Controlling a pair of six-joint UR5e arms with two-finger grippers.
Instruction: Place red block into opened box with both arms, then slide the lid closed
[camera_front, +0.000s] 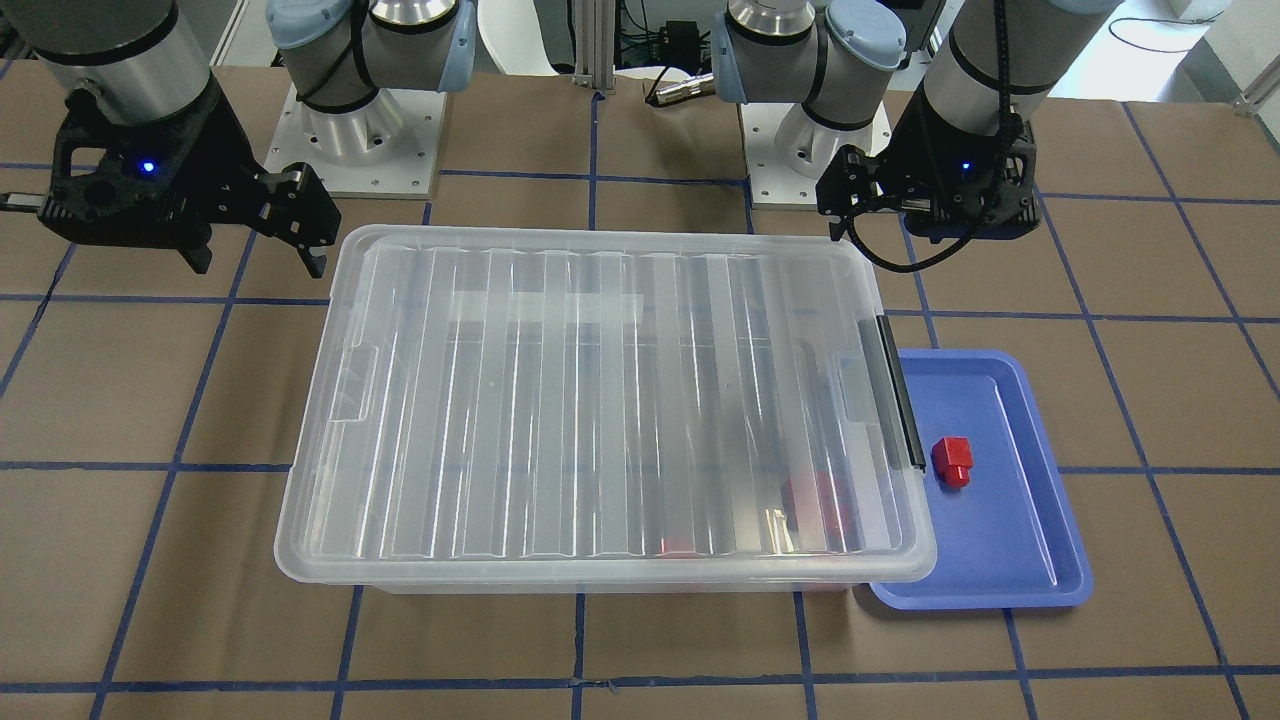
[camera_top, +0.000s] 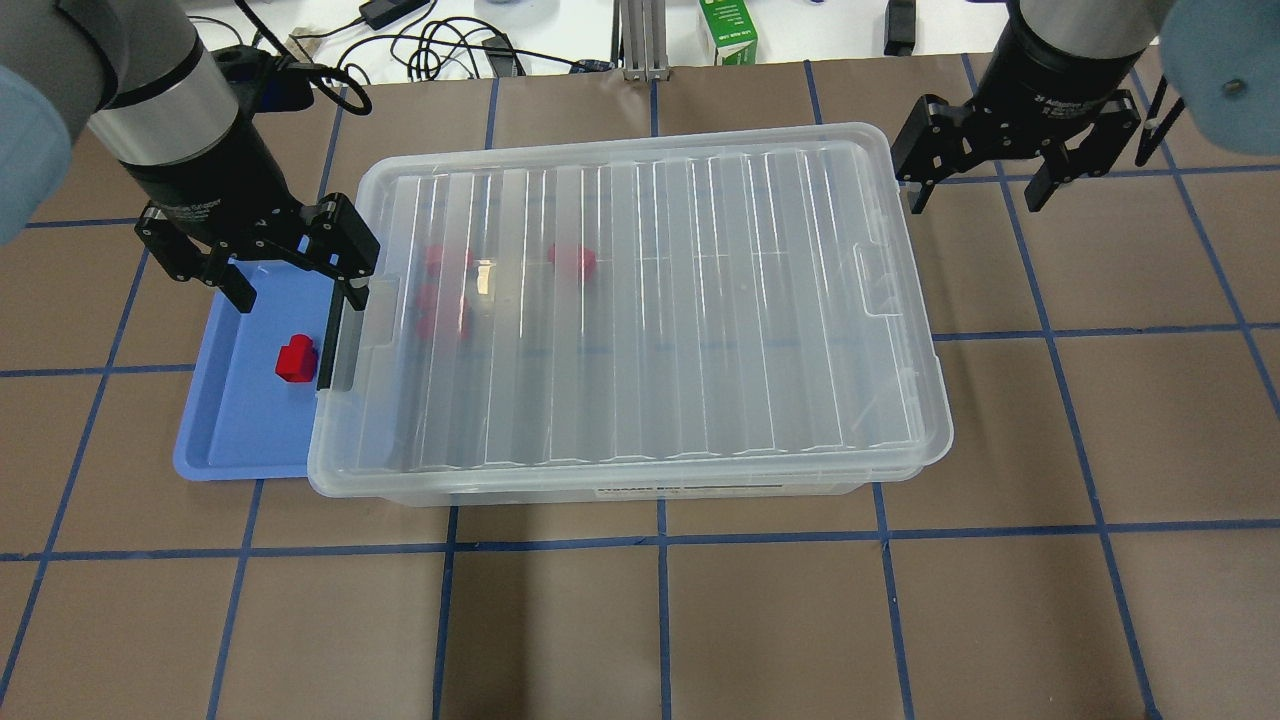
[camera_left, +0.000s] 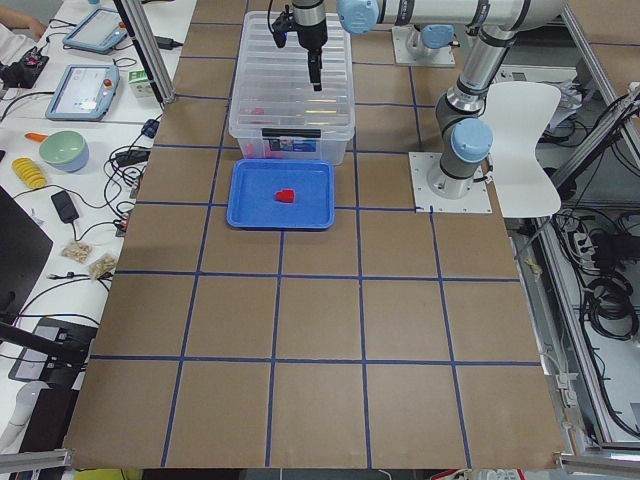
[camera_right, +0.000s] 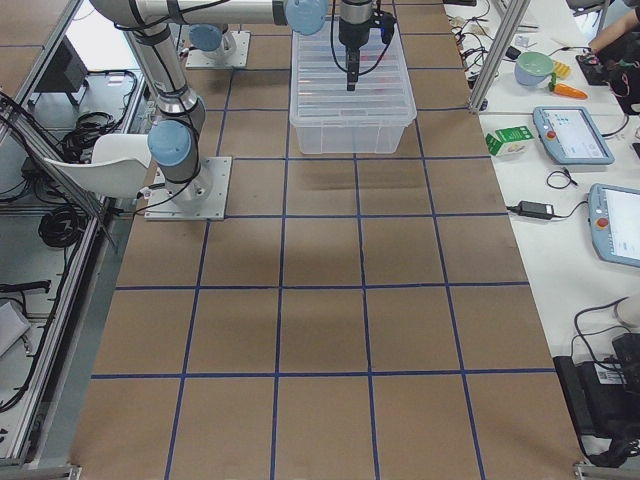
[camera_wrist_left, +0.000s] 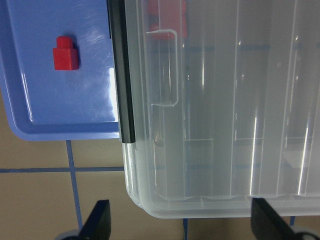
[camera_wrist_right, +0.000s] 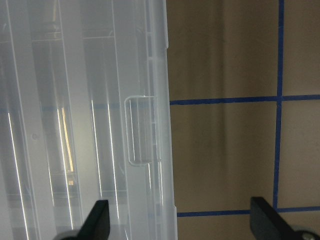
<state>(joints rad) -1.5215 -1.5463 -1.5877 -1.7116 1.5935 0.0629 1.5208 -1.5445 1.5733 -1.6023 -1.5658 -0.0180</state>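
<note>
- Box (camera_top: 500, 493): clear bin, mid-table (camera_top: 640, 620). Lid (camera_top: 640, 300) lies flat on top, covering the opening.
- Contents: red blocks (camera_top: 445, 290), blurred through lid, count unclear.
- Red block (camera_top: 296, 358): on blue tray (camera_top: 235, 430). Tray edge is hidden under box rim.
- Left gripper (camera_top: 298, 292): fingers spread, empty, above tray beside black latch (camera_top: 327, 345).
- Right gripper (camera_top: 978, 197): fingers spread, empty, off box's opposite end.
</note>
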